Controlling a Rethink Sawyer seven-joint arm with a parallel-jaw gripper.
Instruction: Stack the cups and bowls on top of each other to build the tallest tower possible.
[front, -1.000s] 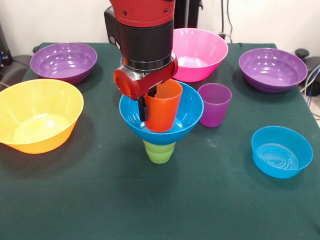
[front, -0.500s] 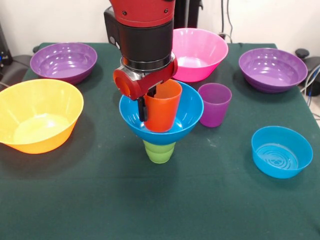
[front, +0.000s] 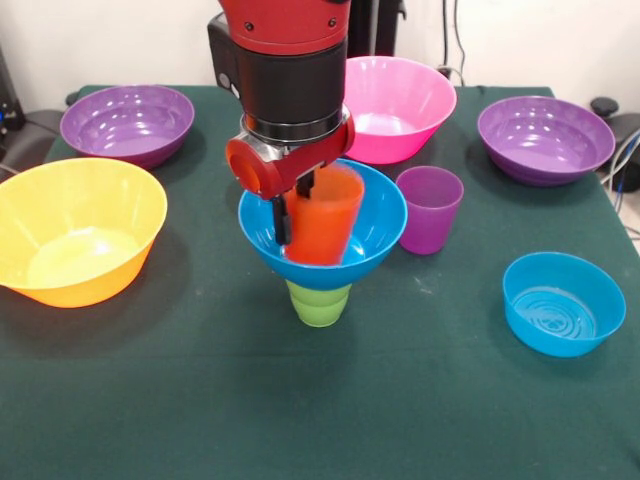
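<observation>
End effector (front: 296, 205) at the orange cup (front: 325, 222)
The arm hung vertically; fingers straddled the cup's rim, cup blurred inside the blue bowl (front: 375, 225) atop the green cup (front: 319, 303).

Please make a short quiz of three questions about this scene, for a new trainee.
1. True or false: the medium blue bowl sits on the green cup.
2. Which cup stands alone on the table? A) orange B) purple C) green
3. Fill in: the end effector is at the ___ cup.

Key:
1. True.
2. B, the purple cup.
3. Orange: the orange cup is inside the medium blue bowl.
</observation>
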